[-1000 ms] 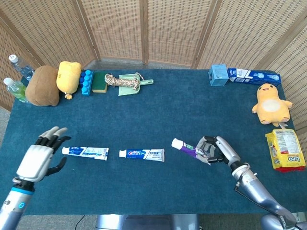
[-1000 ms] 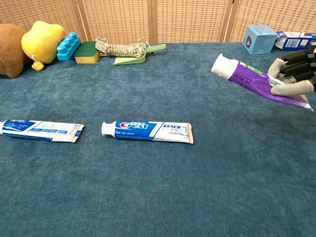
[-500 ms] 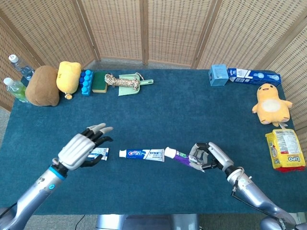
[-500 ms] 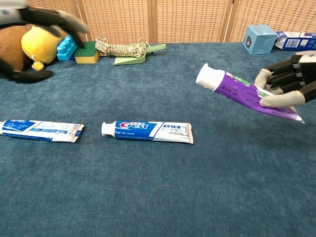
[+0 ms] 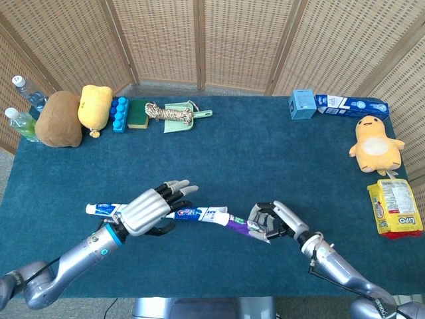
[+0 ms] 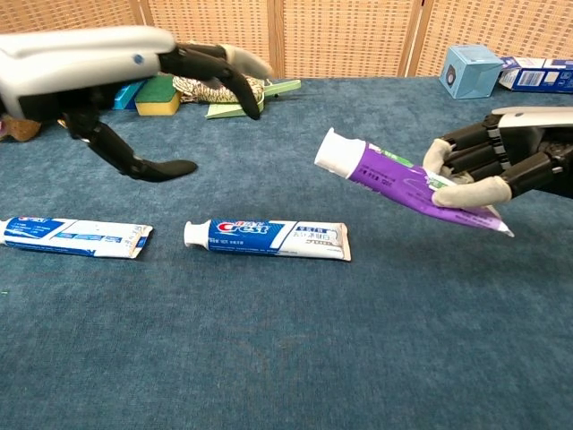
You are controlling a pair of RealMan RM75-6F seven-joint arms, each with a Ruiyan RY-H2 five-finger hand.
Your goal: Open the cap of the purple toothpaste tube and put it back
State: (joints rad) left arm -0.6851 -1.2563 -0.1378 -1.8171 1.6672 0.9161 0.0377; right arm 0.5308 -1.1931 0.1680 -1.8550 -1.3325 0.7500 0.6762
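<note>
the right hand (image 6: 488,170) is gripping the purple tube (image 6: 407,182) by its tail end, holding it clear of the table (image 5: 265,166) with the white cap (image 6: 337,151) pointing toward the left hand (image 6: 161,81). the left hand is hanging open and empty, fingers spread, above the two blue tubes lying flat; the nearer one, the crest tube (image 6: 269,238), is sitting below the gap between the hands.

the step in hand, as i judge it, is bringing the left hand onto the cap. to do it well, the right hand is better off keeping the tube steady and squeezing lightly, since a hard squeeze on the soft body may push paste out once the cap is loose. the left thumb and a finger should be closing around the cap's sides only, not the tube's shoulder. the cap is small and smooth, so a slipping pinch is the likely fault. whether it twists or flips i cannot tell.
</note>
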